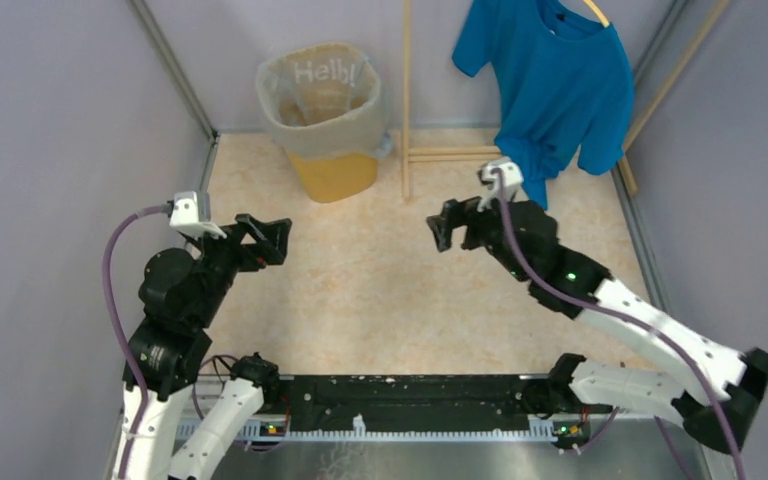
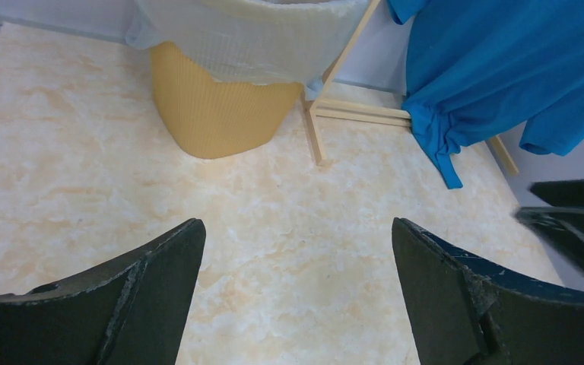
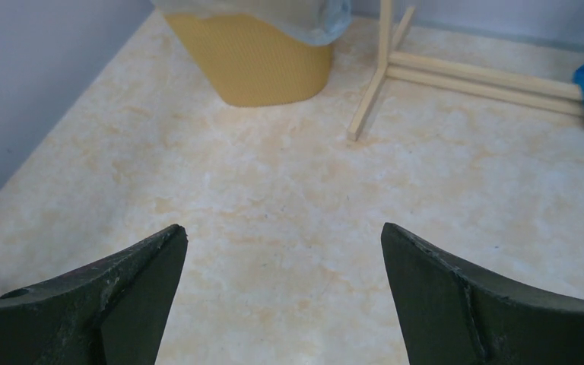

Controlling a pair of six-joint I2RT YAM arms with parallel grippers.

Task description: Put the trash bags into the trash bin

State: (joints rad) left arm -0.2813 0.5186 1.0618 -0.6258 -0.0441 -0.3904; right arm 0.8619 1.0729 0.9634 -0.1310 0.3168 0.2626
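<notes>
Trash bag [image 1: 332, 133] seated in the trash bin [image 1: 334, 176]; both grippers open and empty.
The pale film is seen lining the bin, folded down over its rim, at the far side of the table [image 1: 380, 295]. The left gripper [image 1: 269, 238] and the right gripper [image 1: 446, 226] are held with jaws spread wide, nothing between them, well short of the bin, which is framed ahead of each in the wrist views.

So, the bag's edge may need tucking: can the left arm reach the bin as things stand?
Probably yes. The left gripper is open and empty, with only bare table between it and the bin. The bag drapes over the rim; the rack stands off to the right.
</notes>
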